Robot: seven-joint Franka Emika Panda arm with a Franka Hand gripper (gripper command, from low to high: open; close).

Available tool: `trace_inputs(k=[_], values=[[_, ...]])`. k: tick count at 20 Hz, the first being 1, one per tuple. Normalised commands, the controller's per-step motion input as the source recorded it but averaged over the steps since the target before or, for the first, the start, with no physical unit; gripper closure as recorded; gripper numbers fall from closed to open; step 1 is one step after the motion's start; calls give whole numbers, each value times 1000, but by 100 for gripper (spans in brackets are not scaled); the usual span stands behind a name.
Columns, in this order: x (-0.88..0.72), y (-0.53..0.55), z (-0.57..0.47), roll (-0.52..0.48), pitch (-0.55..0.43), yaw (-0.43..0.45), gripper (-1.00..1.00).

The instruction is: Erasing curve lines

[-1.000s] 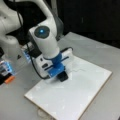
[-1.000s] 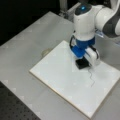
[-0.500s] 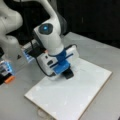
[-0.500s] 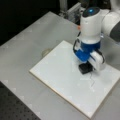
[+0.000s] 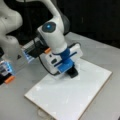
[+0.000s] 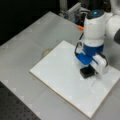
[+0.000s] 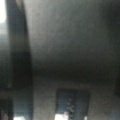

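Note:
A white board [image 5: 62, 100] [image 6: 57, 72] lies flat on the grey table in both front views. My gripper [image 5: 70, 69] [image 6: 87, 68], with a blue mount, points down over the board's far part and is shut on a black eraser block [image 5: 73, 73] [image 6: 87, 72] that rests on the board. In a front view, a faint thin stroke of the curve lines [image 6: 94, 82] shows just beside the eraser, toward the view's bottom right. The wrist view is dark and blurred, with nothing in it that I can name.
A small round disc [image 6: 45, 52] [image 5: 42, 113] lies on the table against the board's edge. The robot's white base [image 5: 11, 42] with blue and orange parts [image 5: 8, 79] stands at a front view's left. A metal frame [image 6: 72, 11] stands behind the table.
The gripper has slid the eraser across the board, toward the right in both front views, and the wrist has turned a little.

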Motion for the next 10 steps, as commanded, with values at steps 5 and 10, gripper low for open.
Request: trace_inputs(k=[5, 10], values=[[254, 301, -691, 112, -115, -208, 100], [249, 318, -729, 108, -106, -202, 100]])
